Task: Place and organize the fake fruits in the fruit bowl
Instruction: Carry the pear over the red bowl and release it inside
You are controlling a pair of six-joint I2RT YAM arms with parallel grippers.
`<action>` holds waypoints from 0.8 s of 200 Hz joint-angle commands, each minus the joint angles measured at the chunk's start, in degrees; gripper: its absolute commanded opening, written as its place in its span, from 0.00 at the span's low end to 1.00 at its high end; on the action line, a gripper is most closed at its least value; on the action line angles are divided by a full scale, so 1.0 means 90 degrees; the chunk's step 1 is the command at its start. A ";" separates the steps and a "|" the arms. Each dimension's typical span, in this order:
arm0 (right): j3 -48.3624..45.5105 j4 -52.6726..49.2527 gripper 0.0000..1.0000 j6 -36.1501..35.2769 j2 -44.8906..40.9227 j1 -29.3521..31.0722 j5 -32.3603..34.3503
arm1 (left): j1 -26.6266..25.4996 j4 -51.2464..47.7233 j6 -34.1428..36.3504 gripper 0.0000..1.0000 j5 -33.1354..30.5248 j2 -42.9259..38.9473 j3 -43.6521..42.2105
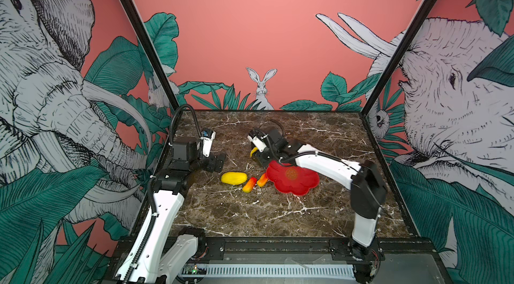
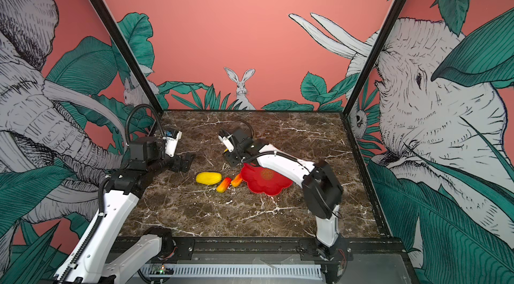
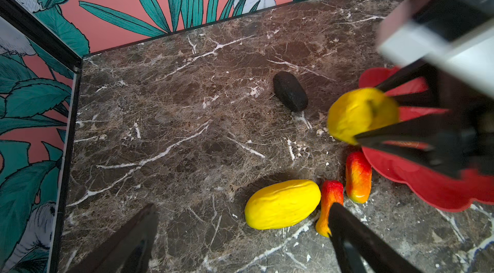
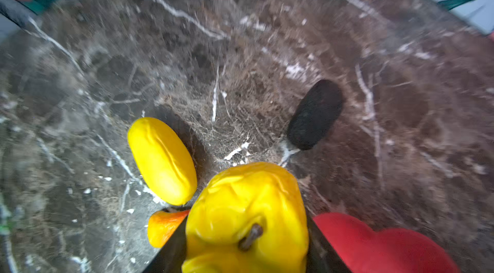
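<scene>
Jaws of the left gripper (image 1: 216, 163) stand wide and empty near the bench's left edge. Mid-bench lie the yellow oblong (image 1: 234, 178), a red-orange piece (image 1: 249, 185), its twin (image 1: 262, 180), then the fruit bowl (image 1: 306, 185). The right gripper (image 1: 256, 157) clamps the round yellow fruit (image 4: 247, 218) beside the bowl's far rim.

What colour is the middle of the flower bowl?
Orange-gold, in the red flower bowl; best seen in a top view.

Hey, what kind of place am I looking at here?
Probably a staged robot test cell: left arm and right arm at a marble-look tabletop, with jungle-print panels on a black frame.
</scene>
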 commanded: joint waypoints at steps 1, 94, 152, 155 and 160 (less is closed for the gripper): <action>-0.0769 -0.0020 0.34 -0.0072 -0.0787 -0.0546 0.0293 | 0.0003 -0.0103 0.0088 1.00 0.0080 -0.0134 -0.0058; -0.3066 0.0996 0.31 0.0381 -0.1221 -0.1426 0.0262 | 0.0003 -0.0092 0.0086 1.00 0.0119 -0.0168 -0.0075; -0.2804 0.1504 0.31 0.0415 -0.0093 -0.1614 0.0133 | 0.0004 -0.0086 0.0096 1.00 0.0056 -0.0227 -0.0119; -0.2777 0.1509 0.31 0.0428 -0.0054 -0.1623 0.0124 | -0.0001 -0.0082 0.0096 1.00 0.0056 -0.0227 -0.0118; -0.2751 0.1504 0.31 0.0425 -0.0014 -0.1623 0.0115 | 0.0003 -0.0085 0.0099 1.00 0.0048 -0.0227 -0.0116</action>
